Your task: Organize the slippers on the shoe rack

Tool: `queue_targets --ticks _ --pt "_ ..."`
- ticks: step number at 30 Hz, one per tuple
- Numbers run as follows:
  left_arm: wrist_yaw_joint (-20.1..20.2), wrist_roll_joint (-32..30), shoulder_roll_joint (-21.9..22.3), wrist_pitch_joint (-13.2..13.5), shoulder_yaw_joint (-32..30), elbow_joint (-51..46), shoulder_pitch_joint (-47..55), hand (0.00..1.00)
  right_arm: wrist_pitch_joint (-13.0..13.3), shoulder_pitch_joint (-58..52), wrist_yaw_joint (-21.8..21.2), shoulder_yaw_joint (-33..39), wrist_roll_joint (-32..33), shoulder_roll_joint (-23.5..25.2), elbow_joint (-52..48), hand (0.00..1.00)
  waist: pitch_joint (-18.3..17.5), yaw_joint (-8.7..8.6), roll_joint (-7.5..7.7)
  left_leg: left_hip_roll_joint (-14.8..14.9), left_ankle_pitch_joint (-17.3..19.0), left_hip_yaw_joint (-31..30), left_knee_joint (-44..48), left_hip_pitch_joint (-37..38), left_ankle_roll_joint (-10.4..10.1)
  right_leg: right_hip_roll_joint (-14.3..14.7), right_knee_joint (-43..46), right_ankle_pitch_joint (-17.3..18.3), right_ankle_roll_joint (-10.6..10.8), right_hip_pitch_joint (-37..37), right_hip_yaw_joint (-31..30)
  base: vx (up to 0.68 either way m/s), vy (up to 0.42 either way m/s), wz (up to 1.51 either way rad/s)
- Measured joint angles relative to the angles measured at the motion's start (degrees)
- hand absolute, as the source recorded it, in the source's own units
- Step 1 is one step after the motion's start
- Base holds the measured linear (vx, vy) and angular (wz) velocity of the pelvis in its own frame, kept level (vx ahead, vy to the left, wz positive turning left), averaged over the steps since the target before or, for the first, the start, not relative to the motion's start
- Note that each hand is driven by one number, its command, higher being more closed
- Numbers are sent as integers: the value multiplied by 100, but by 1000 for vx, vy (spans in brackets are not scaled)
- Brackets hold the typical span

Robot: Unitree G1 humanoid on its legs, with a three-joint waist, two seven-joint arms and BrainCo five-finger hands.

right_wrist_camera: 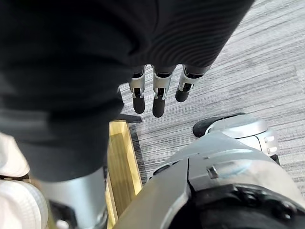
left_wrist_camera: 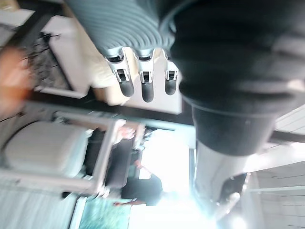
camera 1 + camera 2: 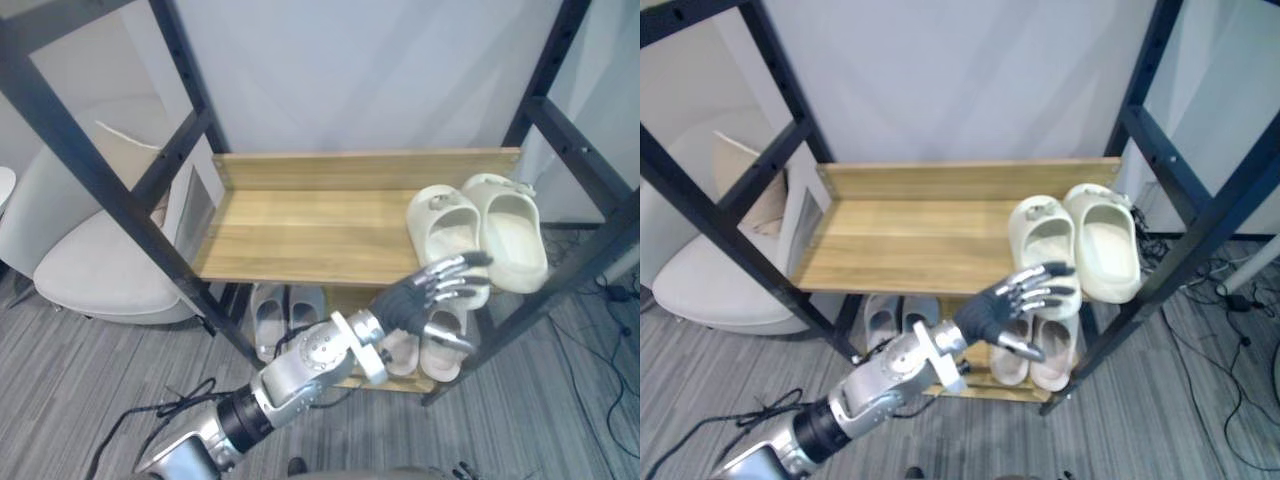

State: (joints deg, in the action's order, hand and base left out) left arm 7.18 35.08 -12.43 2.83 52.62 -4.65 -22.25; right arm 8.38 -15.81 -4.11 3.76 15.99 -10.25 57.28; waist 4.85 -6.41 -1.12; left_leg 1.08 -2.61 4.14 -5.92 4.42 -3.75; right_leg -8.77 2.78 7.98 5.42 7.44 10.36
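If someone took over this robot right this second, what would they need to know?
Left hand: open, fingers at the near end of the cream slippers; contact unclear.
Right hand: open, idle above the floor.
Cream slippers sit side by side at the right of the top shelf. Grey slippers and pink slippers sit below it.
Done: all three pairs are on the rack.
Left: perhaps straighten the cream pair, then pull the arm back.
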Motion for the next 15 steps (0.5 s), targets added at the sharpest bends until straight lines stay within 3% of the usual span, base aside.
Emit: queue_targets --ticks 15 --pt "178 -197 -5 -99 377 677 -1 0 12 58 -7 -173 1 19 -1 0 -12 -136 126 71 23 160 1 -2 -29 82 -130 -93 -45 -10 -148 -9 -7 -5"
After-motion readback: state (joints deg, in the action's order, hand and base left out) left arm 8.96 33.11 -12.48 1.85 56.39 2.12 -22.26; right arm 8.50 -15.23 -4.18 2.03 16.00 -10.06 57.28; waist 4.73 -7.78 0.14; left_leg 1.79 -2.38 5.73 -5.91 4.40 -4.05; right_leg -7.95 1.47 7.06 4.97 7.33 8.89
